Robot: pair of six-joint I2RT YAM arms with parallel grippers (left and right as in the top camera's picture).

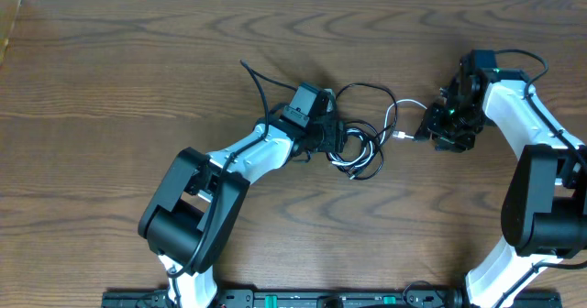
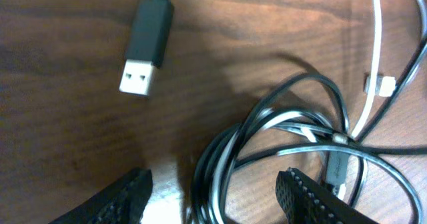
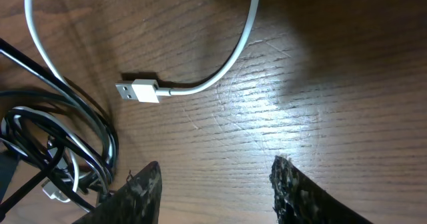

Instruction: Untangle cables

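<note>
Cables, two, thin, on a brown wood-grain desk [image 1: 138,60], near its middle and between the two arms. We list one white cable [image 1: 389,117] and one black cable [image 1: 367,90], wound together in a small bundle [image 1: 359,154] of overlapping loops lying flat on the wood.

Black cable: one loop arcs out of the bundle toward the far side of the desk. Its black USB plug [image 2: 143,45] lies free on the wood in the left wrist view, apart from the loops, with the metal end showing.

White cable: a free length curves out of the bundle toward the right arm. It ends in a white USB plug [image 3: 140,91], which lies flat on the desk and apart from the bundle. A small white connector [image 2: 379,85] lies just beside a white strand; we cannot tell which cable it belongs to.

Left end effector [image 2: 213,187]: low over the bundle at its left edge, jaws wide. Its fingers [image 2: 113,201] stand to either side of several black and white loops. We see no strand pinched.

Right end effector [image 3: 217,181]: to the right of the bundle, jaws apart, bare wood between its fingers [image 3: 297,191]. The white USB plug lies near, ahead of the fingertips and not touching them.
</note>
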